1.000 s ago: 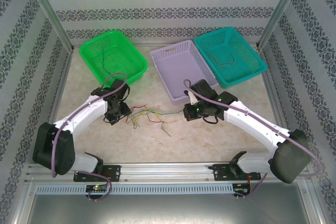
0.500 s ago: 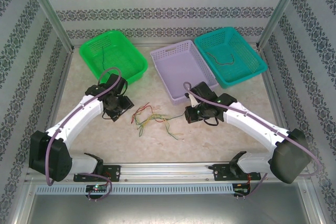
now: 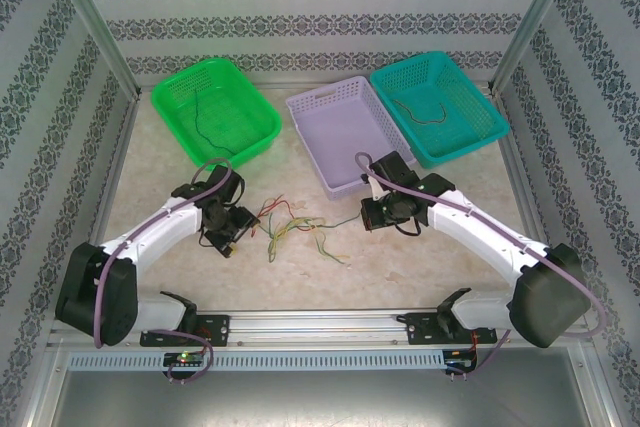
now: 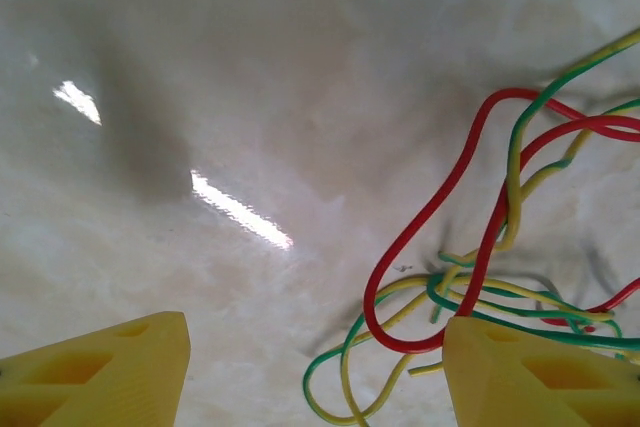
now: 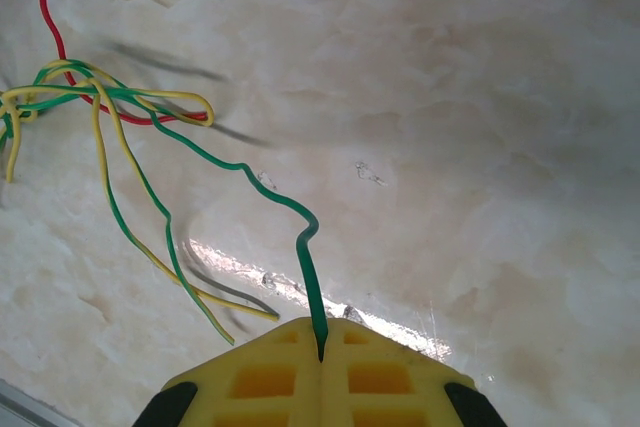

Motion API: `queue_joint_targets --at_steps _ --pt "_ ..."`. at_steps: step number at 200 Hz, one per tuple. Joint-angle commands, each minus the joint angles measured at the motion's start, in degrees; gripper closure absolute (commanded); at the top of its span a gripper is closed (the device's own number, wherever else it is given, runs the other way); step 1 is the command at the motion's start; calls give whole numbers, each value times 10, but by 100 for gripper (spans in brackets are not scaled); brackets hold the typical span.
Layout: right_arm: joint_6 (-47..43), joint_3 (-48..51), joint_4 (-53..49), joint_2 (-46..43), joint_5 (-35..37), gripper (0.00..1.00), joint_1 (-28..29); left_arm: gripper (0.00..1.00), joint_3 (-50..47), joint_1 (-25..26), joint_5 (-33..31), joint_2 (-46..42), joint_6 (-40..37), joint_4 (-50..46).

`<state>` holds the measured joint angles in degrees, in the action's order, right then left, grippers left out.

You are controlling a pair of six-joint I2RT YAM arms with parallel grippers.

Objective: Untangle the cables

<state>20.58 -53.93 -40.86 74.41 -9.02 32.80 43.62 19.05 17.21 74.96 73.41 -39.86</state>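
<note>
Left wrist view showed the left claw [image 4: 317, 335] wide, cables [image 4: 480, 247] tangled on the counter [image 4: 250, 97] just ahead-right. The right claw [image 5: 320, 332] pinched a green cable [image 5: 290, 212] trailing left into that tangle.

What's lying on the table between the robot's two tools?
The tangled cables, red, green and yellow, lie between the left tool and the right tool. The top view shows it; the right tool pinches one green strand.
</note>
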Motion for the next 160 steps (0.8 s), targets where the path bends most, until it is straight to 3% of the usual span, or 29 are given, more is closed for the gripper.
queue_joint_targets --at_steps 1,40,103,140,160 --pt "-10 0 -14 6 13 100 -5 33 2 -3 23 -22 43 51" --pt "-7 -1 -13 7 13 100 -18 36 -17 -1 50 -20 29 74" --pt "0 -5 -3 19 0 100 -31 51 32 0 25 48 -104 9" --pt "3 -2 -8 20 10 100 -37 69 51 2 -7 85 -146 -8" --pt "5 -2 -17 15 26 100 -48 88 60 2 -46 92 -169 -33"
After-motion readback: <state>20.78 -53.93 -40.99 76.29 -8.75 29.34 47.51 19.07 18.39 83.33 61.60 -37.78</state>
